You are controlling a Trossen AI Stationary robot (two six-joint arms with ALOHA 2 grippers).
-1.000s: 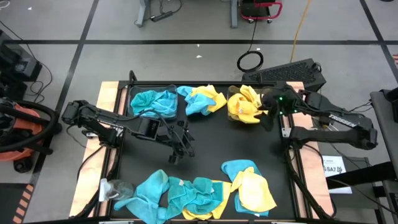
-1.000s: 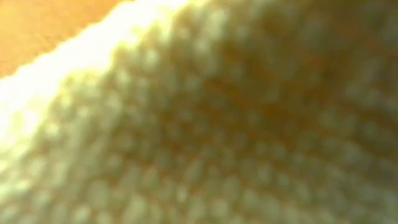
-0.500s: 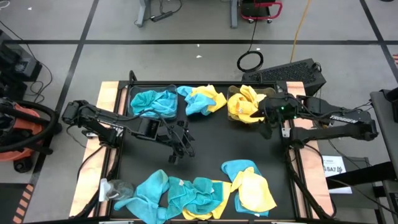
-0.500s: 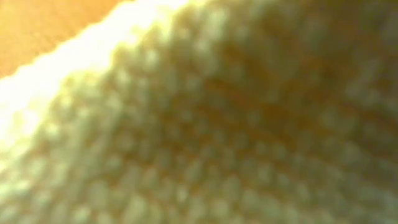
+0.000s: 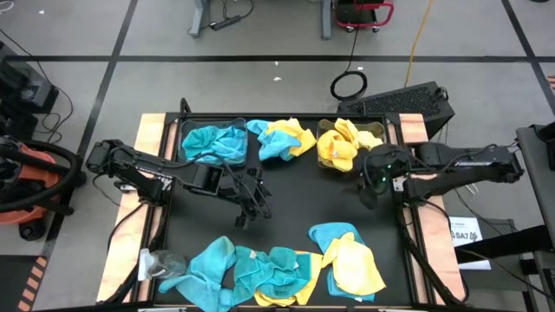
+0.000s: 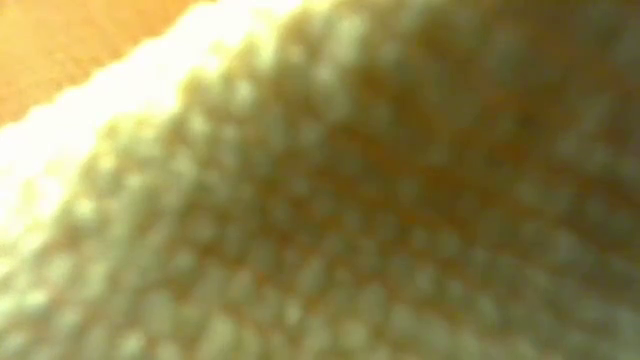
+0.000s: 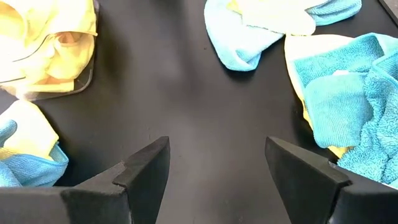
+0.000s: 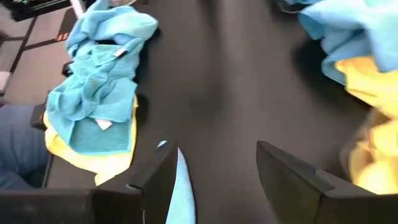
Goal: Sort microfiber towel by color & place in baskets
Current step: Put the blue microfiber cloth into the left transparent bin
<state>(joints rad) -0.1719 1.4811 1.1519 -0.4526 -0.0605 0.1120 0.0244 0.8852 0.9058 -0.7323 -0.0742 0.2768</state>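
Now the right end effector is hanging over bare black counter with its fingers spread and nothing between them — a second ago it was right against the yellow towels in the far right basket, and it has been pulling back from there toward the near side. That retreat, empty-handed, suggests a yellow towel has just been dropped off and the arm is heading for the next one. The left end effector is also standing released and empty, unmoved near the counter's middle. Teal towels are filling the far left basket; a mixed teal-and-yellow pair is lying between the two baskets. Along the near edge a long jumble of unsorted towels is waiting — mostly teal, with a yellow one at its right end. The low view is probably blocked by yellow cloth.
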